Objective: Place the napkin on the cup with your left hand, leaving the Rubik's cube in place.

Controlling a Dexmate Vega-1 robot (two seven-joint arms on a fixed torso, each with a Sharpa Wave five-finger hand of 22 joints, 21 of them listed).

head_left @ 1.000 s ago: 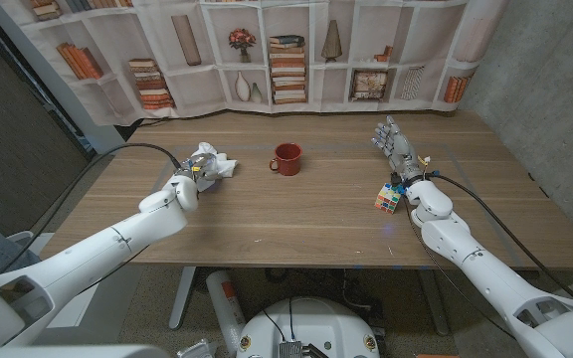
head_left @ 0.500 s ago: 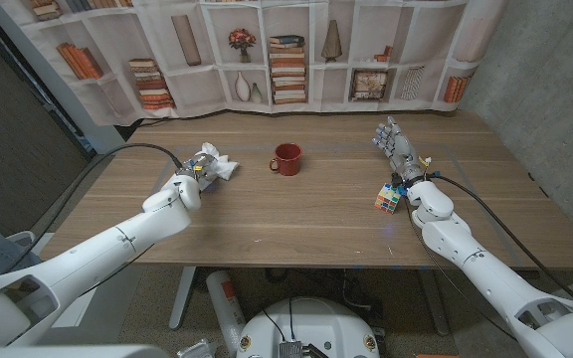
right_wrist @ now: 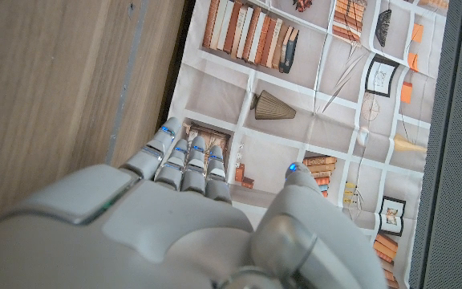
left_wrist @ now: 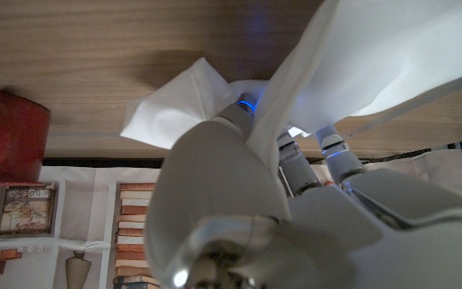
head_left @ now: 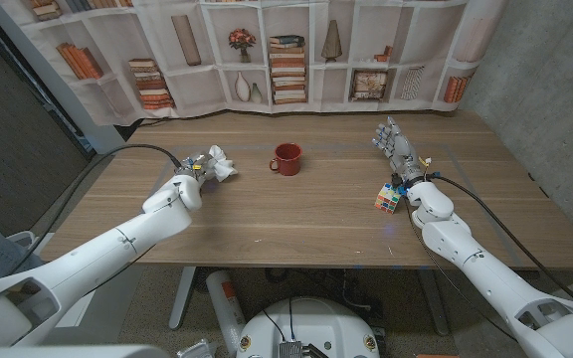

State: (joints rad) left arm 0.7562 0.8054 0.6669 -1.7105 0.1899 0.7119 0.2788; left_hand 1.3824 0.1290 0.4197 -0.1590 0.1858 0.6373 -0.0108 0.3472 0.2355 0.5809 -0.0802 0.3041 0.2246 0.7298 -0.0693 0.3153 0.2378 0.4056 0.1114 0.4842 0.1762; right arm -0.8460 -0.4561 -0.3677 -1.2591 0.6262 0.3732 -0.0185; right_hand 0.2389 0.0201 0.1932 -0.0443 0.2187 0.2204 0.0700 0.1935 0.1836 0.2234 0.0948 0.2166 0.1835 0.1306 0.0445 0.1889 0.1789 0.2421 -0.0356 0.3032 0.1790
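Note:
A crumpled white napkin (head_left: 218,163) is gripped by my left hand (head_left: 195,171) at the table's left, left of the red cup (head_left: 286,158). In the left wrist view the napkin (left_wrist: 359,56) drapes over my fingers (left_wrist: 295,164), with a corner (left_wrist: 175,112) touching the wood, and the red cup (left_wrist: 6,132) sits at the picture's edge. The Rubik's cube (head_left: 390,197) lies at the right, beside my right wrist. My right hand (head_left: 394,144) stands with fingers apart beyond the cube, holding nothing; the right wrist view shows its fingers (right_wrist: 187,164) extended.
A curtain printed with bookshelves (head_left: 286,50) hangs behind the table's far edge. A black cable (head_left: 127,151) runs along my left arm. Bare wood lies between the cup and the cube.
My left hand has carried the napkin a little to the right, toward the cup. The right hand, cube and cup have not moved.

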